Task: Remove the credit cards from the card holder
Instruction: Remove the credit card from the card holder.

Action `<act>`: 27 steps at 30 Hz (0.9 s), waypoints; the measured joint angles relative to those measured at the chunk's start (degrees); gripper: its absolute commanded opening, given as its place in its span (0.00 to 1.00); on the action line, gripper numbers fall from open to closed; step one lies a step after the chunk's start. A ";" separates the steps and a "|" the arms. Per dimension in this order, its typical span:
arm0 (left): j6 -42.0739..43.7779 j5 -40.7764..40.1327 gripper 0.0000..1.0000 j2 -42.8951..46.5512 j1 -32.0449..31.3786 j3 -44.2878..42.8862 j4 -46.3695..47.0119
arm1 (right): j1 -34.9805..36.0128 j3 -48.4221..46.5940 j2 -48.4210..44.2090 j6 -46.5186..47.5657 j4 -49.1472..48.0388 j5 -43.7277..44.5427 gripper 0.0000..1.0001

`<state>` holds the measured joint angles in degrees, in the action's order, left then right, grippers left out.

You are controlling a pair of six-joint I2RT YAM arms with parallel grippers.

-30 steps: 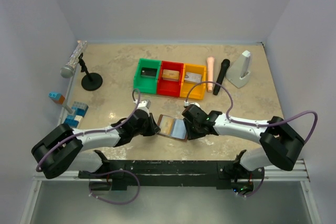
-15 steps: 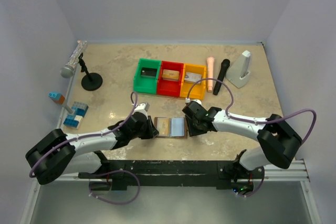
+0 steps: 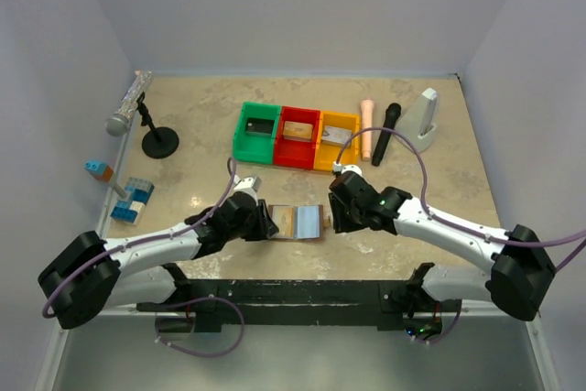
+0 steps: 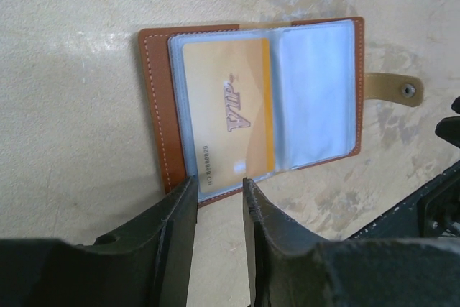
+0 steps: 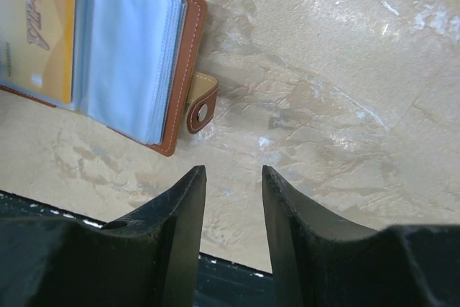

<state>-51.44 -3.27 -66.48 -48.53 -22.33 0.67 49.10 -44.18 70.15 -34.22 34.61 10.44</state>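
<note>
The brown card holder [image 3: 299, 222] lies open and flat on the table between my two grippers. In the left wrist view its grey-blue sleeves [image 4: 313, 91] face up, and a gold credit card [image 4: 226, 113] marked VIP sits in the left sleeve. My left gripper [image 4: 218, 183] is open by a narrow gap, its tips at the holder's near edge, holding nothing. My right gripper [image 5: 231, 172] stands open over bare table, just beside the holder's snap tab [image 5: 201, 108]. Other cards lie in the green [image 3: 259, 127], red [image 3: 296, 130] and yellow [image 3: 336, 135] bins.
The green bin [image 3: 240, 135], red bin [image 3: 298, 155] and yellow bin [image 3: 337, 164] stand in a row behind the holder. A microphone on a stand [image 3: 128, 109] and blue blocks [image 3: 133, 200] are at the left. A peach stick [image 3: 366, 125], a black stick [image 3: 385, 133] and a white wedge [image 3: 423, 121] are at the right.
The holder, tilted up between the grippers a second ago, now lies flat and open. My left jaws have widened. My right gripper has drawn back off the holder's right edge.
</note>
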 measured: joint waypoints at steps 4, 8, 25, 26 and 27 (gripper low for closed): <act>0.11 0.17 0.39 2.49 0.00 -1.42 -1.18 | 0.24 -1.88 -2.47 0.68 1.90 0.57 0.40; 0.35 0.22 0.40 4.35 -0.02 -3.08 -2.93 | 1.31 -4.09 -4.13 2.08 2.01 1.09 0.38; 2.95 -2.69 0.15 10.56 0.00 -0.55 -0.44 | 2.84 -0.79 3.87 -1.49 -26.93 -19.17 0.38; 3.02 -2.89 0.14 9.92 0.00 -0.55 -0.02 | 2.60 0.37 4.68 -2.56 -29.33 -20.33 0.44; 3.02 -3.10 0.13 9.22 0.00 -0.55 0.28 | 2.32 1.70 5.35 -3.56 -31.82 -21.40 0.46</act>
<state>-48.42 -6.37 -57.25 -48.53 -22.87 0.95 51.42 -42.48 75.50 -37.78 2.79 -10.96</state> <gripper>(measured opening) 0.167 0.349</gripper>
